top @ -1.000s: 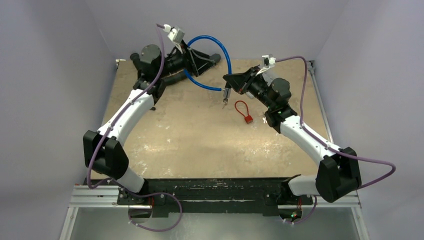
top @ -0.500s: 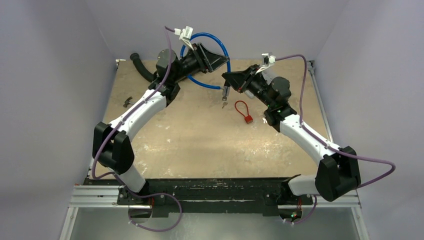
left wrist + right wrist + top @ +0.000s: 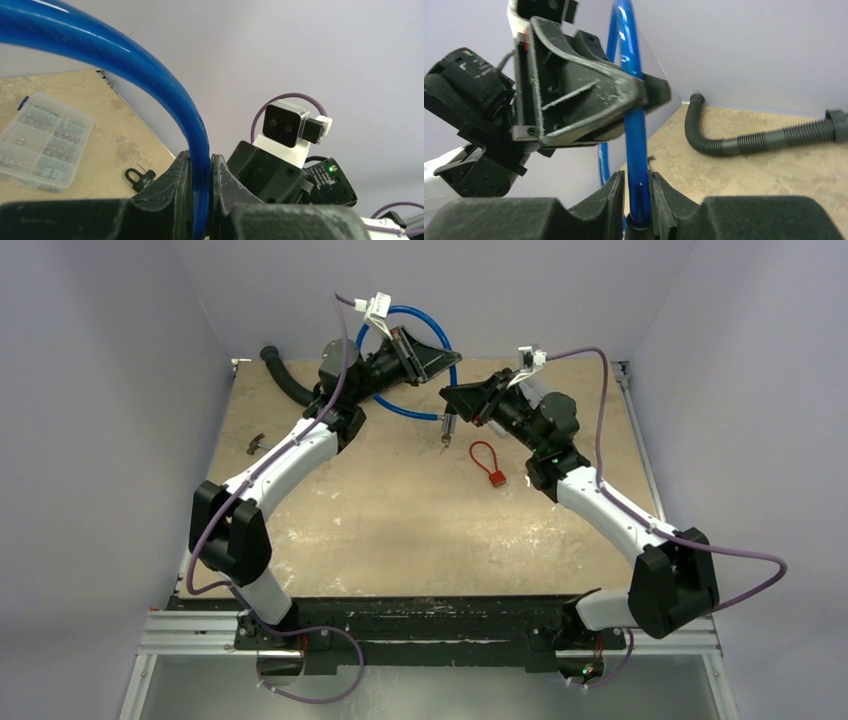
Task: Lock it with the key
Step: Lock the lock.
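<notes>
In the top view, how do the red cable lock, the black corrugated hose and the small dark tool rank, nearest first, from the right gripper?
From the right gripper:
1. red cable lock, just toward the bases.
2. black corrugated hose, far-left corner.
3. small dark tool, left edge.

The tan, scuffed table (image 3: 400, 530) bears a black corrugated hose (image 3: 285, 380) at its 11 o'clock corner; in the right wrist view the hose (image 3: 764, 141) lies along the table's edge by the wall and bends upward at one end. A small metal tool (image 3: 257, 443), too small to name, lies near the 9 o'clock edge. A thin red cable lock (image 3: 487, 462) lies toward 3 o'clock from the centre, its loop at 11 o'clock of its body. In the left wrist view a clear compartment box (image 3: 42, 142) of small parts sits on the table, with a small black padlock (image 3: 140, 177) at its 4 o'clock, apart from it.
</notes>
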`<state>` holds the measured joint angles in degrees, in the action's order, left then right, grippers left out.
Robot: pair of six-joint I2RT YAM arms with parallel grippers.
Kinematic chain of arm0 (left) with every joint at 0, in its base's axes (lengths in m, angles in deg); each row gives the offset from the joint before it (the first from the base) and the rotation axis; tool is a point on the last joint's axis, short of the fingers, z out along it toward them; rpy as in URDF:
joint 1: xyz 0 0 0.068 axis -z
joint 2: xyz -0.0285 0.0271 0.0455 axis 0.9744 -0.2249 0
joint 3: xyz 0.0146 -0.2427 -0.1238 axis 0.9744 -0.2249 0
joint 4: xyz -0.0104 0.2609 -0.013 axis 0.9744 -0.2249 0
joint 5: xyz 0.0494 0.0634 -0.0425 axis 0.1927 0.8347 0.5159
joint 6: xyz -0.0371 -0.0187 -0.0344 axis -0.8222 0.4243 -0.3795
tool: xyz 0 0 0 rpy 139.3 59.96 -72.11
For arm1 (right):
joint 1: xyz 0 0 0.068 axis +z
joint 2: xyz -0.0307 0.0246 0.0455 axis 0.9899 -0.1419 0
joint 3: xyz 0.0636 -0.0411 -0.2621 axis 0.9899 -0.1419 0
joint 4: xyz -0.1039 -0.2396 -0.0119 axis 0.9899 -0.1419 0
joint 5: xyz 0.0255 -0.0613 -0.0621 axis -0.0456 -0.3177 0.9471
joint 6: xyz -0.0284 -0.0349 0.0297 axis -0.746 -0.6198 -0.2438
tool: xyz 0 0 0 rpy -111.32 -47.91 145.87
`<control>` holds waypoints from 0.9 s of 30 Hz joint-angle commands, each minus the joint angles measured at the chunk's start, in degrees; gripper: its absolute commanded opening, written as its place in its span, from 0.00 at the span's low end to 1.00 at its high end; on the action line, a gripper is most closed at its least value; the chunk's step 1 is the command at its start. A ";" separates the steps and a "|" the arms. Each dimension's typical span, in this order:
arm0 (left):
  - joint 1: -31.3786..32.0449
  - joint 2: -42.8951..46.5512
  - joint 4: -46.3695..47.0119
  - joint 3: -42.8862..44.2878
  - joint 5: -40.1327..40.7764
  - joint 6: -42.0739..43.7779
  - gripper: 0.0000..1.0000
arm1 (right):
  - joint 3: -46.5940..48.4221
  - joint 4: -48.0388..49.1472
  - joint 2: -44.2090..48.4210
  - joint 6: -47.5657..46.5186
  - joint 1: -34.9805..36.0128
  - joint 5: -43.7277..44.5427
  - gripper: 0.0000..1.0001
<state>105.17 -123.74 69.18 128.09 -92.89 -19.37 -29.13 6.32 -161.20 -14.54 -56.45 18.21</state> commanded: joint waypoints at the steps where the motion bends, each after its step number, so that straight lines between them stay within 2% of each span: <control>1: -0.68 0.45 0.06 3.99 3.88 -2.87 0.00 | 3.97 5.80 0.61 2.83 -0.52 -4.14 0.43; 2: -0.88 0.34 -0.20 4.92 3.94 -3.48 0.00 | 3.88 5.43 0.76 3.40 -1.00 -4.74 0.53; 4: -1.08 0.03 -0.79 7.06 3.53 -4.65 0.00 | 3.64 4.63 1.18 4.16 -2.12 -6.53 0.61; 8: -1.25 0.64 -0.73 7.84 2.65 -5.64 0.00 | 2.31 3.07 2.75 3.97 -4.31 -10.55 0.64; 14: -1.87 1.76 -0.63 7.83 2.49 -5.28 0.00 | -1.50 -0.67 7.07 0.91 -6.78 -15.20 0.63; 21: -2.41 1.99 -1.23 8.49 2.88 -6.82 0.00 | -5.92 -4.67 11.41 -6.64 -6.84 -18.80 0.52; 27: -2.41 2.54 -1.69 8.81 2.05 -7.59 0.00 | -8.37 -5.30 11.22 -9.59 -6.89 -17.41 0.46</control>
<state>103.11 -124.50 64.61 133.31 -90.67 -25.25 -36.35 2.12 -150.32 -19.85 -63.27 1.27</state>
